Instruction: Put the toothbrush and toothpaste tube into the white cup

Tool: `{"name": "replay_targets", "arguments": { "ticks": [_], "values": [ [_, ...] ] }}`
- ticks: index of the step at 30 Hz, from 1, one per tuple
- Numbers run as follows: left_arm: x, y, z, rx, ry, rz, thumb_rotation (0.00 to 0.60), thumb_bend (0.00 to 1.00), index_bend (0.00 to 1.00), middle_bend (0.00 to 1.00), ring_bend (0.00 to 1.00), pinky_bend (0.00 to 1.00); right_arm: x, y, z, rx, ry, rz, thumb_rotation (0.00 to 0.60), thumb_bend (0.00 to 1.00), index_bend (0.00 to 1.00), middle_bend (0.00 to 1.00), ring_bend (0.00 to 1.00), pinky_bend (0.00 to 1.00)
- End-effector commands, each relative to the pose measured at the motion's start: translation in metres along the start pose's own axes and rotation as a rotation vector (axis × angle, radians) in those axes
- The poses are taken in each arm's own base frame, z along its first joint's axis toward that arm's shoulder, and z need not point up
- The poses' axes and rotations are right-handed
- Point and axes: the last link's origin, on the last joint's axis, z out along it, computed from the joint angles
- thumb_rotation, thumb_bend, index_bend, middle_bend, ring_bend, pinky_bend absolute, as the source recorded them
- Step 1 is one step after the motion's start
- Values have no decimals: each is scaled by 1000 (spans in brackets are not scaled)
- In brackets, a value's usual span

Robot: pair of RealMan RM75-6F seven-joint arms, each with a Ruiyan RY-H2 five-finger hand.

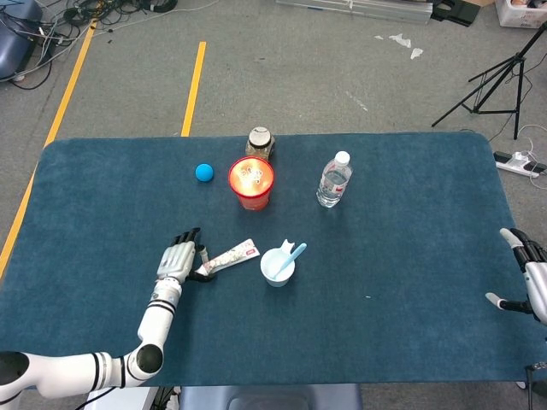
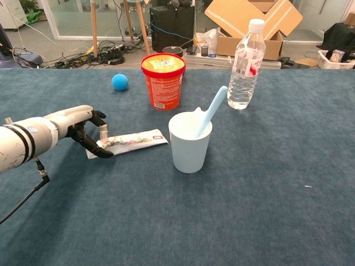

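From my seat, my left hand (image 2: pixel 83 126) lies low on the blue bench (image 1: pixel 410 222) at the cap end of the toothpaste tube (image 2: pixel 130 141); its dark fingertips (image 2: pixel 101 153) curl down around that end and touch it, but I cannot tell whether they actually grip the tube or only rest against it. The tube lies flat on the cloth, at about nine o'clock from the white cup (image 2: pixel 189 142), near it but apart, its printed body pointing toward the cup. In the head view the same left hand (image 1: pixel 176 258) shows its fingers fanned beside the tube (image 1: pixel 227 257).

The light blue toothbrush (image 2: pixel 210 111) already stands inside the white cup (image 1: pixel 278 266), leaning over the rim toward one o'clock in the chest view.

At about eleven o'clock from the cup stands a red tub (image 2: pixel 163 80) with a yellowish top, and a blue ball (image 2: pixel 120 82) lies at nine o'clock from that tub. A clear water bottle (image 2: pixel 246 57) with a white cap stands upright at one o'clock from the cup. In the head view a small jar (image 1: pixel 260 142) sits just behind the tub.

My right hand (image 1: pixel 528 266) is at the bench's three o'clock edge, well apart from everything, fingers spread and holding nothing
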Motion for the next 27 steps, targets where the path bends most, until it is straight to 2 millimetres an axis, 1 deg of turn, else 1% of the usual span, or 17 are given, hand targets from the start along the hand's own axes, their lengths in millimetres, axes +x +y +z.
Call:
{"name": "replay_targets", "arguments": {
  "ticks": [1, 9, 15, 27],
  "values": [
    [3, -3, -3, -13, 17, -25, 600, 383, 686, 80, 0, 0, 0, 0, 0, 0, -1, -1, 600, 0, 56, 96, 133, 576],
    [9, -9, -10, -44, 59, -48, 600, 418, 750, 127, 1, 0, -2, -1, 1, 0, -4, -5, 600, 0, 56, 96, 133, 576],
    [15, -11, -17, -76, 93, -46, 600, 449, 791, 151, 21, 0, -2, -1, 1, 0, -4, -6, 600, 0, 56, 96, 133, 576],
    [36, -7, -40, -164, 183, 9, 600, 478, 847, 167, 34, 5, -3, -2, 1, 0, -8, -9, 600, 0, 55, 96, 133, 576]
  ]
}}
